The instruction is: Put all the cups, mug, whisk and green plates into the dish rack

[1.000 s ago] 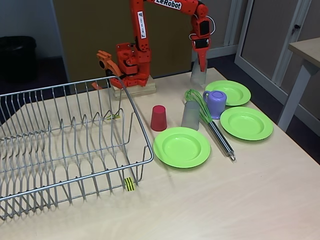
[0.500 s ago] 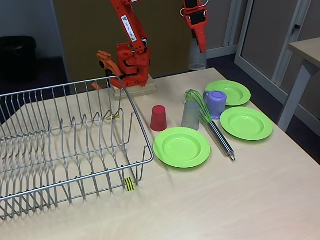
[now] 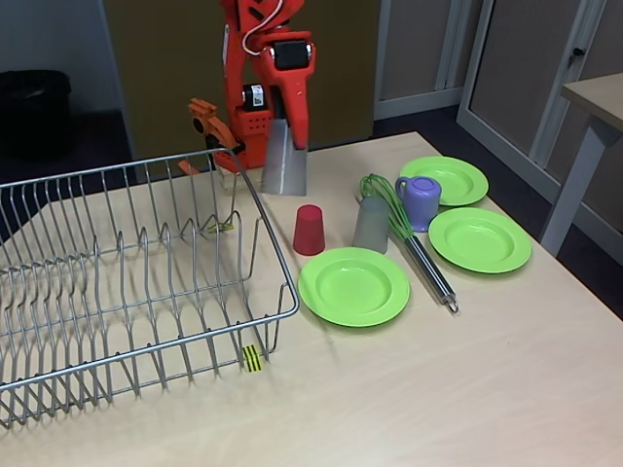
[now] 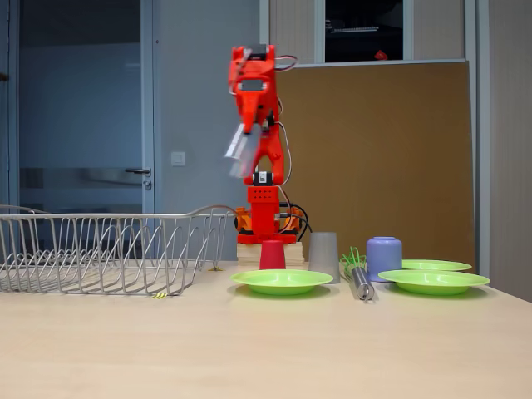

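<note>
One fixed view high, angled down; other table-level, frontal; both share dish rack (image 3: 136, 263) (image 4: 108, 249)

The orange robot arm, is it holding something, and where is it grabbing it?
Yes. The gripper holds a see-through grey cup by its top end, up in the air, so the cup hangs below the fingers, near the dish rack.

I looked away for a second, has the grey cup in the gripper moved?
Yes. The grey cup in the gripper has swung left, from above the far green plate towards the dish rack.
</note>
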